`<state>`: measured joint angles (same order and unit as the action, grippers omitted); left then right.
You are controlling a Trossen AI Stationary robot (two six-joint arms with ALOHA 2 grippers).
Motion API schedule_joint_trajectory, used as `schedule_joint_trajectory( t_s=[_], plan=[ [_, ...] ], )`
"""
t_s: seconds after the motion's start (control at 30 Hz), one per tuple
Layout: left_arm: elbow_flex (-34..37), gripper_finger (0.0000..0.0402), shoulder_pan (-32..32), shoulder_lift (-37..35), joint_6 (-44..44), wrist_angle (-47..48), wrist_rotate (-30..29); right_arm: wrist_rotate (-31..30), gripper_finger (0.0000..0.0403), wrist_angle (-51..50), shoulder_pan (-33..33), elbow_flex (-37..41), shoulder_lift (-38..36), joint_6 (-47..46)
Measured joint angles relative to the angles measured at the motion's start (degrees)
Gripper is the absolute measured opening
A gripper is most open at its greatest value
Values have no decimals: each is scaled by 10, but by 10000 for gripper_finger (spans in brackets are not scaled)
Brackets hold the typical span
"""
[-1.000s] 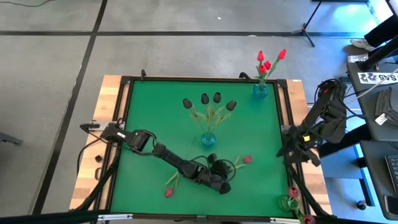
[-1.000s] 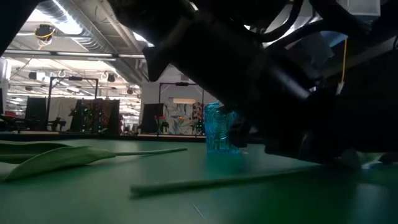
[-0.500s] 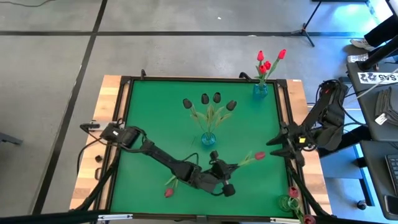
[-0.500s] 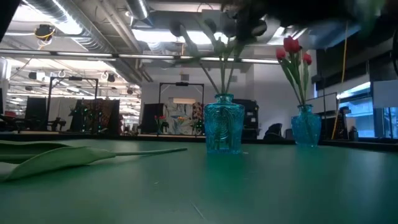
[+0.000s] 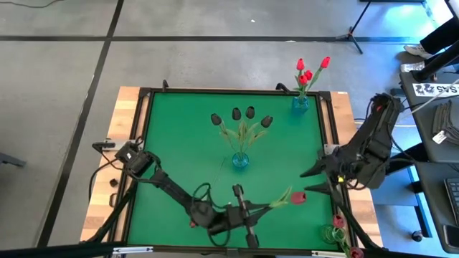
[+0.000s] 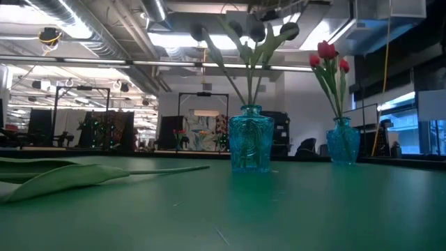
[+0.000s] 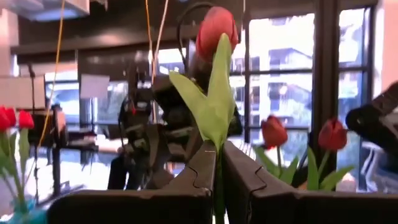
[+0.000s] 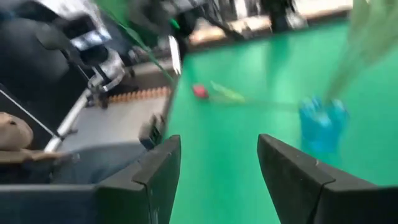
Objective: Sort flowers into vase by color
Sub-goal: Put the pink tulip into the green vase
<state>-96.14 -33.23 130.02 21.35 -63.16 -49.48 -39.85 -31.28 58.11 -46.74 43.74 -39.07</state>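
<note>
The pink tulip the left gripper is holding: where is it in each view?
High: tulip lower right of centre, near the right gripper.
Low: not in it.
Left wrist: head top centre, stem between the left gripper fingers.
Right wrist: cannot tell.
Shared landmark: centre blue vase.

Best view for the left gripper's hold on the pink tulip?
Left wrist view: the left gripper is shut on the pink tulip stem, head upright above. High view shows the same flower but the grip is tiny. Low view misses it; right wrist view is blurred.
</note>
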Motion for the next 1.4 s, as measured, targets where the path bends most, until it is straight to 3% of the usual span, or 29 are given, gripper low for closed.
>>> schedule_joint_trajectory(
  t_s=[0.3, 0.4, 0.47, 0.63, 0.73, 0.93, 1.07, 1.23, 1.4],
  plan=[
    [29, 10, 57, 0, -66, -56, 98, -42, 214, 413, 0, 0, 121, 285],
    [29, 10, 81, 0, -101, -45, 162, -90, 214, 507, -9, 0, 152, 337],
    [29, 10, 93, 0, -120, -42, 173, -102, 214, 538, -18, 0, 164, 355],
    [29, 10, 108, 0, -122, -46, 178, -110, 210, 557, -39, 0, 173, 364],
    [29, 10, 108, 0, -122, -49, 187, -118, 188, 556, -43, 0, 173, 364],
    [29, 15, 105, 0, -118, -49, 190, -131, 84, 553, -42, 0, 173, 365],
    [29, 42, 100, 0, -118, -48, 188, -131, 12, 552, -42, 0, 173, 365],
    [29, 97, 84, -9, -106, -9, 147, -127, 18, 551, -41, 0, 170, 358],
    [29, 145, 54, -58, -103, 131, 90, -50, 10, 539, -41, 0, 136, 353]
  ],
)
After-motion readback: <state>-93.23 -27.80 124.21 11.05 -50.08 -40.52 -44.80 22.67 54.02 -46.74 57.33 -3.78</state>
